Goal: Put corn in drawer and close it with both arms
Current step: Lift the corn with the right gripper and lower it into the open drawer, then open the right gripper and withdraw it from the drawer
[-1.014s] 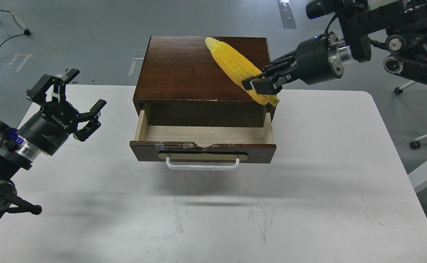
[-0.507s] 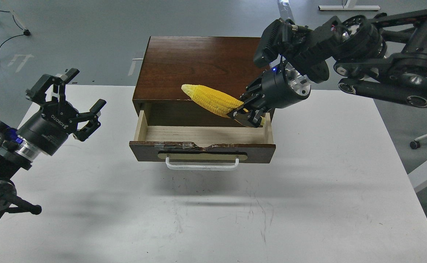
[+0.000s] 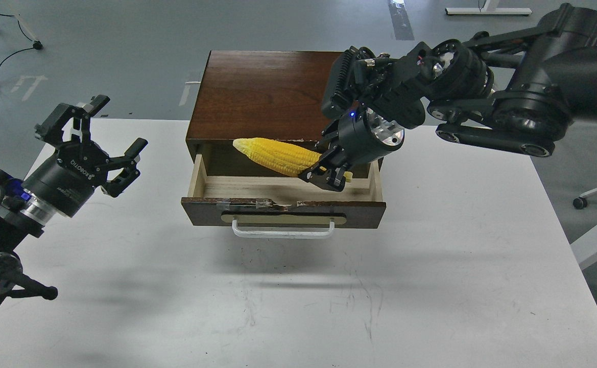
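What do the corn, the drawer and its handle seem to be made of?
Corn: probably plastic or rubber, evenly bright yellow with moulded kernel rows. Drawer: wood, pale and unfinished inside, dark brown varnished front with a chipped top edge. Handle: white-painted bar, possibly metal.

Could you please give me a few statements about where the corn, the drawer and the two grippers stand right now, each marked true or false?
1. The right gripper is shut on the corn. True.
2. The drawer is pushed fully closed. False: it is pulled open, its pale wood floor showing.
3. The left gripper is gripping the white handle. False: it hangs open off to the left of the cabinet, touching nothing.
4. The corn is held above the open drawer, its narrow end pointing left. True.
5. The corn lies on top of the cabinet. False: it is in the right gripper, in front of the cabinet's front edge.
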Controlling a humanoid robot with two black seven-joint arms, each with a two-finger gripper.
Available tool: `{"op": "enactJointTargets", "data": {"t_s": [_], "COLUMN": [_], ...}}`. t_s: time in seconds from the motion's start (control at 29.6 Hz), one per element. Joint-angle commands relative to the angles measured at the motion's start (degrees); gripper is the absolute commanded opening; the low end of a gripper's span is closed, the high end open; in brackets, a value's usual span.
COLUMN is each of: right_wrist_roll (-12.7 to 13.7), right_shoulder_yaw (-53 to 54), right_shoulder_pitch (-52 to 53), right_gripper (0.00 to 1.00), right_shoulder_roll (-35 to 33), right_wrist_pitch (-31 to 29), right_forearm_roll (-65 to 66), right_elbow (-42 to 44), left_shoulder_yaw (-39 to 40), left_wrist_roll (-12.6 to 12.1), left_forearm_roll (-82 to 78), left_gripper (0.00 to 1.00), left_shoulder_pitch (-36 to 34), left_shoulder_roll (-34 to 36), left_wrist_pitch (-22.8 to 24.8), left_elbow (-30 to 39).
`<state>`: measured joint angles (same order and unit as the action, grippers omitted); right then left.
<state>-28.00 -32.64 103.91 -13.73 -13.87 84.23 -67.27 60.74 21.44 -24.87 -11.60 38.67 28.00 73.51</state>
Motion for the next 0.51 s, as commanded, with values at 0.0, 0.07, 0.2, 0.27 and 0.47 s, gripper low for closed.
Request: {"op": "enactJointTargets", "data": {"t_s": [0.0, 0.07, 0.2, 0.27, 0.47], "right_wrist_roll": [0.0, 0.0, 0.0, 0.0, 0.0], "right_shoulder_yaw": [0.03, 0.12, 1.0, 2.83, 8.99], "right_shoulder_pitch": [-0.02, -0.02, 0.42, 1.12, -0.89], "right_gripper": [0.96, 0.97, 0.98, 0.99, 0.99], "right_shoulder_roll": [-0.33, -0.42, -2.0, -5.24, -18.58], "right_wrist_pitch": [1.29, 2.08, 2.7, 2.97, 2.97], "right_forearm_roll": [-0.56, -1.34, -5.47, -11.25, -28.29], "right_elbow": [-0.05, -0.05, -0.23, -0.4, -0.93], "left_shoulder_yaw": [0.0, 0.0, 0.0, 0.0, 0.08], "left_wrist_roll": [0.0, 0.0, 0.09, 0.18, 3.07], "left_forearm_roll": [0.0, 0.0, 0.0, 0.08, 0.09], "left_gripper": [1.0, 1.0, 1.0, 1.0, 1.0], "left_shoulder_pitch": [0.0, 0.0, 0.0, 0.0, -0.18], "left_shoulder_roll": [0.0, 0.0, 0.53, 1.23, 2.55], "left_wrist_pitch": [0.0, 0.0, 0.0, 0.0, 0.0], "left_elbow": [0.05, -0.03, 0.05, -0.03, -0.03]}}
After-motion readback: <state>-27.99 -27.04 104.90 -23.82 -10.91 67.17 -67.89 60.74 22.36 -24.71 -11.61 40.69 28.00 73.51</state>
